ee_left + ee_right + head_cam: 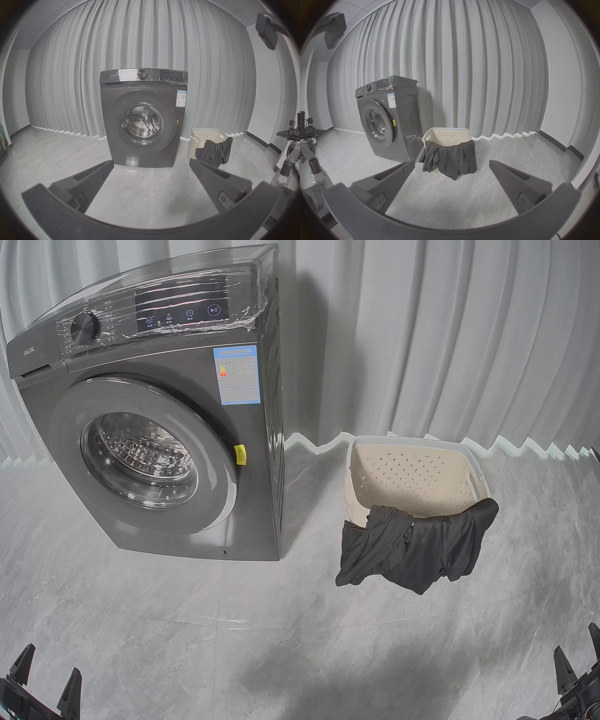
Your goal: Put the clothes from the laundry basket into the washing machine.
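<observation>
- Left tool [49, 671]: low at your near left, above the floor [250, 627]. Its fingers are spread wide and hold nothing. It faces the machine's door, probably to work the door.
- Right tool [575, 643]: low at your near right, likewise spread wide and holding nothing. It points toward the basket and is well apart from it, so it looks set for the first pick.
- Dark garment [412, 546]: one item, draped over the basket's near rim. Most of it hangs down the outside toward you, and the loose folds at the rim look easy to pinch.
- Laundry basket [406, 441]: cream, with perforated walls, standing on the floor just beside the machine's right flank, which keeps the carry short. Its far inner wall shows bare; the garment hides the bottom.
- Washing machine [156, 446]: grey front-loader. The round door appears shut, and drum metal shows through the glass. You will likely need to open the door before any loading.
- Curtain [437, 334]: pale and pleated, behind both.
</observation>
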`<state>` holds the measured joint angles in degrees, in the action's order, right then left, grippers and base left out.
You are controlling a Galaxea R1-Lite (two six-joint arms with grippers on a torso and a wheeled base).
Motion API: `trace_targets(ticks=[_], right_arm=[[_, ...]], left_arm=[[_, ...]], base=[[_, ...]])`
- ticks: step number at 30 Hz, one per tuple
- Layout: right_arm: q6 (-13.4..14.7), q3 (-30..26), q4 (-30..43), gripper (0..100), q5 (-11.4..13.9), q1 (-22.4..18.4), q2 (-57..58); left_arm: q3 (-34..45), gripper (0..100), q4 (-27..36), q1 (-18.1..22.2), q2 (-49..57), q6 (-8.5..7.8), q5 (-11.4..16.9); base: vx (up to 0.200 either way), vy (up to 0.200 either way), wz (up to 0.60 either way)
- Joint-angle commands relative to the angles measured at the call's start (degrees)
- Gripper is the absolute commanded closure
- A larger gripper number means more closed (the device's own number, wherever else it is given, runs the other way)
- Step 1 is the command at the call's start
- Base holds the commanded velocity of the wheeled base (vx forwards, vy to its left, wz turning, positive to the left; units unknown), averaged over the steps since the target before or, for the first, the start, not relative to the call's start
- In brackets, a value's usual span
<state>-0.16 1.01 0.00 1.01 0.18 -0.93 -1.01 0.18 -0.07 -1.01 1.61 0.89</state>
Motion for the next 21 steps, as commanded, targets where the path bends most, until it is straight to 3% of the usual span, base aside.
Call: trace_targets(ticks=[1, 4, 10, 18, 21], right_arm=[[0.0, -0.9, 0.0, 0, 0.0, 0.0, 0.9], [0.0, -0.9, 0.0, 0, 0.0, 0.0, 0.9], [-0.1, -0.9, 0.0, 0, 0.1, 0.0, 0.9], [-0.1, -0.9, 0.0, 0, 0.0, 0.0, 0.9], [-0.1, -0.9, 0.0, 0, 0.0, 0.0, 0.9]], left_arm=[[1.0, 0, 0.0, 0.0, 0.7, 0.06, 0.0], [1.0, 0, 0.0, 0.0, 0.7, 0.06, 0.0], [1.0, 0, 0.0, 0.0, 0.7, 0.06, 0.0], [1.0, 0, 0.0, 0.0, 0.8, -0.2, 0.0], [1.0, 0, 0.0, 0.0, 0.7, -0.29, 0.0]], base=[[0.0, 0.0, 0.0], [0.0, 0.0, 0.0], [0.0, 0.0, -0.6], [0.0, 0.0, 0.0], [0.0, -0.2, 0.0]])
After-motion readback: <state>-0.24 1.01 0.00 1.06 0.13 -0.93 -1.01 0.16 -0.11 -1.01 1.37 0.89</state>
